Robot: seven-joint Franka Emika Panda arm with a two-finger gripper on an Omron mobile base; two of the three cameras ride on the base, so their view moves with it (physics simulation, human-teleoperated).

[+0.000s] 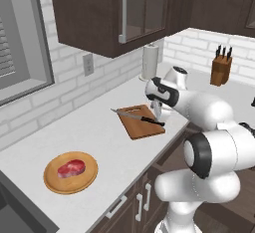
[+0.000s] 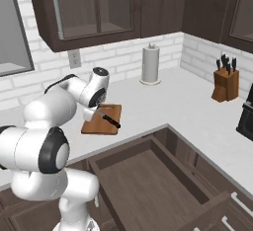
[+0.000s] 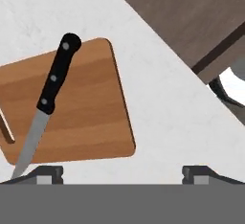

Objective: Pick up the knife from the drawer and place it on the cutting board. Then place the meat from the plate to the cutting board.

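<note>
Slim black-handled knife point(image 3: 45, 104) lying diagonally on cutting board point(image 3: 86, 117), blade tip past its lower-left edge. Gripper point(image 3: 122, 174) spread apart, holding nothing. Bare white counter point(image 3: 158, 98) right of board. Red-pink marbled meat point(image 1: 71, 168) resting in round plate point(image 1: 70, 173), lower left. Open drawer point(image 2: 153, 180) at lower centre.

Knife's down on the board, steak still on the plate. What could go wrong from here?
The black-handled silver-bladed knife lies diagonally across the brown wooden cutting board, blade tip past its edge, though most of the board remains bare; the red-pink steak may land on the knife. The round tan wooden plate sits far along the counter. The drawer stands open below.
</note>
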